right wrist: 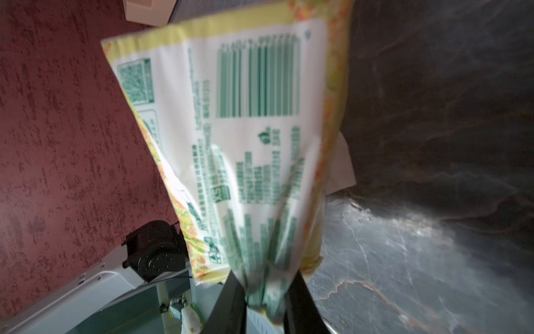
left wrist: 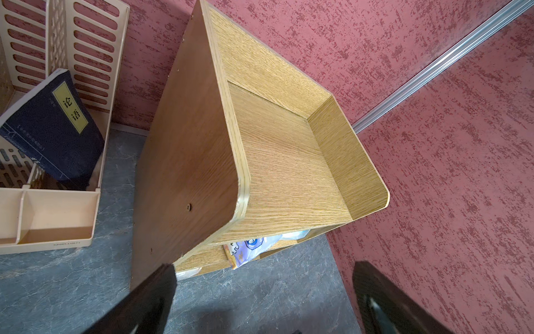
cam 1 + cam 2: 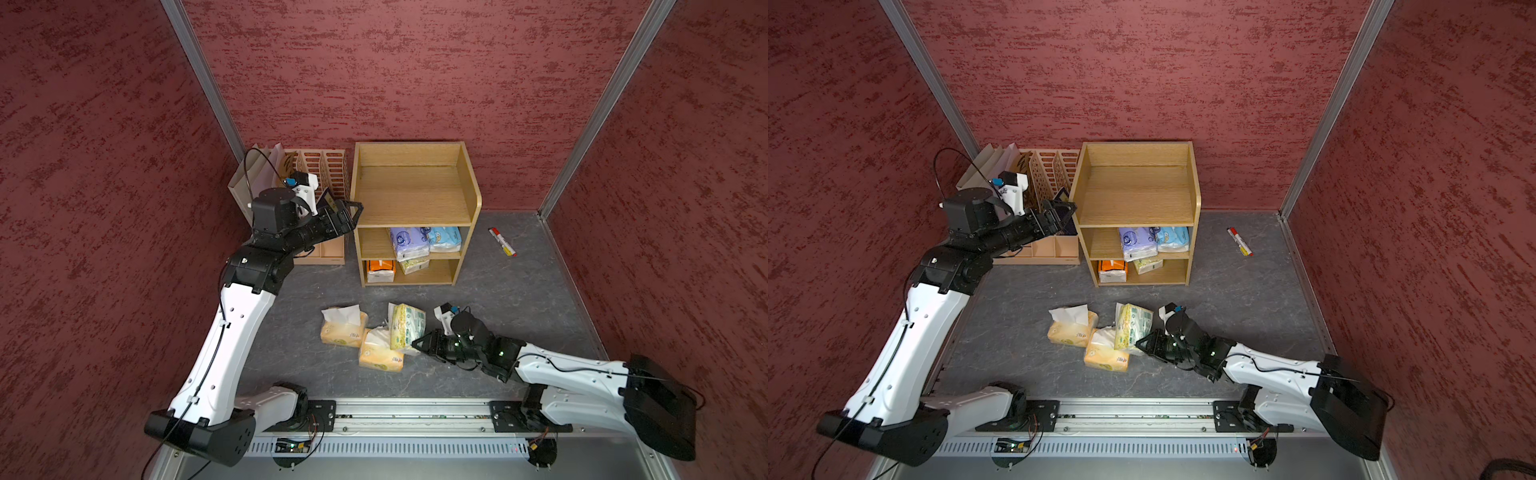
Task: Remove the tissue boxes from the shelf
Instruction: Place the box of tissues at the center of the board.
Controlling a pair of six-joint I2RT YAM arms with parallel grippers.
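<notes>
The wooden shelf stands at the back, its top tier bare. A purple pack and a light blue pack fill its middle tier. An orange-and-white pack and a pale yellow one lie on the bottom tier. Two orange-yellow tissue boxes rest on the floor in front. My right gripper is shut on the wrapper end of another pale yellow pack beside them. My left gripper hangs open at the shelf's upper left corner, holding nothing.
A peach slotted file organizer with a dark blue book stands just left of the shelf, behind my left arm. A red-and-white marker lies on the floor to the shelf's right. Red walls close in on three sides.
</notes>
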